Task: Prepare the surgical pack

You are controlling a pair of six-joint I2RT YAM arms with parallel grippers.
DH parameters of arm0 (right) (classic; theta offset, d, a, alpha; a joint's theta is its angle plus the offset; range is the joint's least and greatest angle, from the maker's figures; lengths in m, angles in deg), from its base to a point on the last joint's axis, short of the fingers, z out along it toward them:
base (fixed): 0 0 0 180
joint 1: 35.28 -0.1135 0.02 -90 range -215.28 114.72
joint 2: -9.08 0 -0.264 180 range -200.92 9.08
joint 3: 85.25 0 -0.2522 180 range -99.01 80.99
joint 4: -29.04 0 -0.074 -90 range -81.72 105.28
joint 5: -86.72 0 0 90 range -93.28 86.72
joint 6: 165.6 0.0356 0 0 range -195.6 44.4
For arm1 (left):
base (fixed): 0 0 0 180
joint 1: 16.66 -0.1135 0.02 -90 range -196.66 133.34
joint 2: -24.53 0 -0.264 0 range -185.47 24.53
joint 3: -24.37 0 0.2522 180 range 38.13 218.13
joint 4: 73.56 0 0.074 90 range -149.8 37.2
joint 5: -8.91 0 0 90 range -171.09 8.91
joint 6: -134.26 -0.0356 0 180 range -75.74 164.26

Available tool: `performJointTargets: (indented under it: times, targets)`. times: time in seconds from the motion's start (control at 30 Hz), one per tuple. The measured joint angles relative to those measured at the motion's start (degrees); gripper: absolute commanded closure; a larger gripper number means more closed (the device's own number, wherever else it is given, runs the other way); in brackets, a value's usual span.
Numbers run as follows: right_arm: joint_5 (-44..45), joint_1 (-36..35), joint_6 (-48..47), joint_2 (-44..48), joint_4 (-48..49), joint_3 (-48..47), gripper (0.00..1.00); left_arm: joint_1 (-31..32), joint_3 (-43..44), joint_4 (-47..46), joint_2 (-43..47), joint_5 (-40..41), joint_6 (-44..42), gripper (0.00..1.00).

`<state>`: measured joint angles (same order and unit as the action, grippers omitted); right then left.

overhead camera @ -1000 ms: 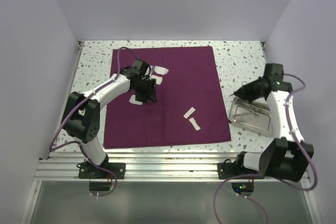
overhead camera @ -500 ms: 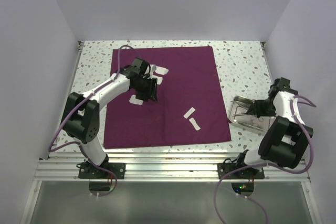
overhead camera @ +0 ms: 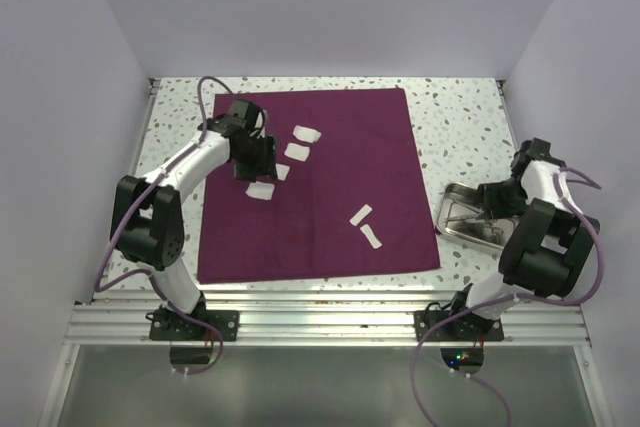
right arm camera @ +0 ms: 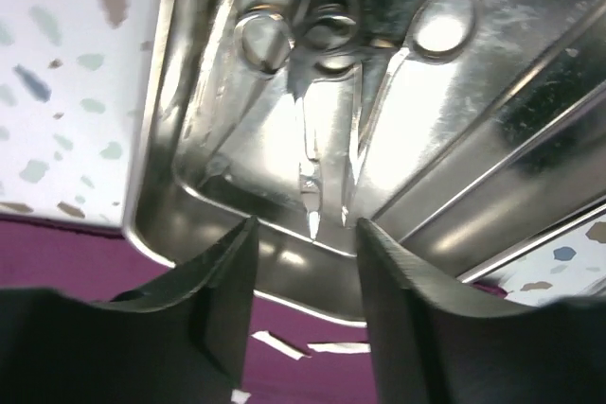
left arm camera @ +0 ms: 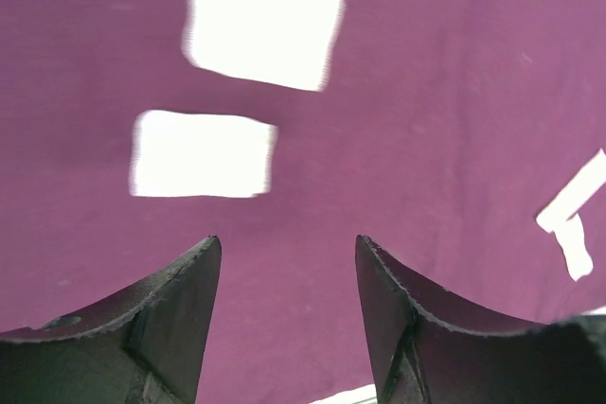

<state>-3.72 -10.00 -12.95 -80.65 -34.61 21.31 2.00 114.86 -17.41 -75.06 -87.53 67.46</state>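
The plum-purple cloth (overhead camera: 330, 187) lies spread flat on the table. Several white gauze pads lie on it: two flat pads (overhead camera: 297, 151) (left arm camera: 202, 153) just ahead of my left gripper (overhead camera: 265, 157) (left arm camera: 286, 248), and two folded ones (overhead camera: 366, 226) nearer the front. The left gripper hovers open over bare cloth (left arm camera: 426, 92), holding nothing. The steel tray (overhead camera: 452, 223) (right arm camera: 170, 224) sits right of the cloth with silvery scissor-like instruments (right arm camera: 327, 120) lying in it. My right gripper (overhead camera: 490, 199) (right arm camera: 306, 226) is open just above the tray, empty.
The speckled tabletop (overhead camera: 180, 117) surrounds the cloth. White walls close in on the left, back and right. The arms' mounting rail (overhead camera: 320, 322) runs along the near edge.
The left gripper has slid left and back off the gauze pads, uncovering them. The right arm has swung to the tray's right side and its gripper has gone from shut to open.
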Motion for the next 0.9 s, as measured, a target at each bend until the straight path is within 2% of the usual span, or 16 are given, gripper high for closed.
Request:
performJointTargets:
  times: [0.17,0.3,0.4,0.53,0.63,0.9]
  targets:
    - [1.16,-7.3,-5.75,0.02,-2.47,-7.3,0.45,-5.44,0.02,1.03,-0.35,0.87,2.36,0.37]
    - [-0.35,-20.2,-14.19,-0.33,-2.71,-17.05,0.45,-9.51,0.02,1.01,-2.16,0.46,2.73,0.42]
    - [-5.22,-30.45,-22.18,-3.39,-1.57,-25.14,0.45,-10.29,0.2,0.98,-4.15,-0.02,2.51,0.43]
    - [-10.78,-39.15,-29.51,-7.93,-0.04,-28.59,0.45,-10.34,-0.2,0.59,-5.2,-1.4,2.6,0.47]
    - [-13.05,-41.05,-32.44,-10.38,-0.5,-28.57,0.45,-10.6,-1.49,0.04,-5.2,-2.47,2.8,0.52]
    - [-15.85,-41.35,-36.92,-12.11,-0.74,-28.33,0.45,-11.41,-3.56,-1.9,-6.05,-6.01,4.37,0.57]
